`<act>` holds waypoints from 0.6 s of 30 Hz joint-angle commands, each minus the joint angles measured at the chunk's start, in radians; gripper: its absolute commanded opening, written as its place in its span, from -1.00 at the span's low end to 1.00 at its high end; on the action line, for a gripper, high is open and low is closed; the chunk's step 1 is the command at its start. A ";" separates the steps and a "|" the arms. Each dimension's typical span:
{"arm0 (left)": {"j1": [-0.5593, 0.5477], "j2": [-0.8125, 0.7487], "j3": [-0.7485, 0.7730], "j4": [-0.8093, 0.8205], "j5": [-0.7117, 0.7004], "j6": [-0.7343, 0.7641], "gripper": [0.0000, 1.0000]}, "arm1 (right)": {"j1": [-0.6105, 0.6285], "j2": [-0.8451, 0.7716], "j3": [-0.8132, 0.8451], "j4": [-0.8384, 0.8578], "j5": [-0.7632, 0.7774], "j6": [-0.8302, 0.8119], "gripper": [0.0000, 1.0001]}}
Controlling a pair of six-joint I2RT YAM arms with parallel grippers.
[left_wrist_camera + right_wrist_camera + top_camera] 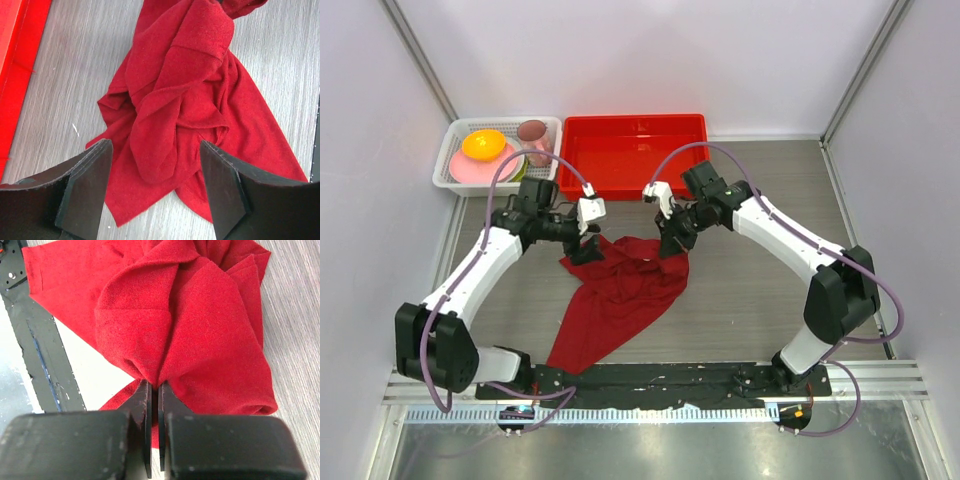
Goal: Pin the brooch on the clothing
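You are looking down on a grey wood-grain table [760, 300] with both arms reaching in from the near edge. The largest thing on it is the clothing [620, 295], a dark red T-shirt lying crumpled and bunched in the middle of the table, its narrow end trailing towards the arm bases. At the far edge sit a bright red tray [620, 165] and, to its left, a white basket [448, 170] holding a pink plate, something yellow and a cup; both are well apart from the work. Your right gripper [154, 387] is pinched tight on a gathered fold at the shirt's far right corner, the cloth puckering out from between its closed fingers. This looks like a hold meant to lift or spread the fabric into a flat patch fit for pinning. Your left gripper [155, 165] hangs over the far left part of the shirt with its fingers wide apart and nothing between them, seemingly ready to take a second corner. The brooch is not visible in any view; it may be hidden in the folds, but you cannot tell. No neck label, brand or readable writing shows anywhere.
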 commanded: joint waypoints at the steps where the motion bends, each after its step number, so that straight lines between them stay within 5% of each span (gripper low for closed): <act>1: -0.039 0.016 -0.027 0.103 -0.012 0.080 0.50 | -0.004 -0.061 0.047 -0.011 -0.060 -0.017 -0.99; 15: -0.248 -0.013 -0.068 0.300 -0.117 0.130 0.43 | -0.008 -0.086 0.110 -0.111 -0.090 -0.111 -0.98; 18: -0.280 -0.014 -0.023 0.317 -0.140 0.056 -0.13 | -0.006 -0.092 0.143 -0.154 -0.061 -0.129 -0.98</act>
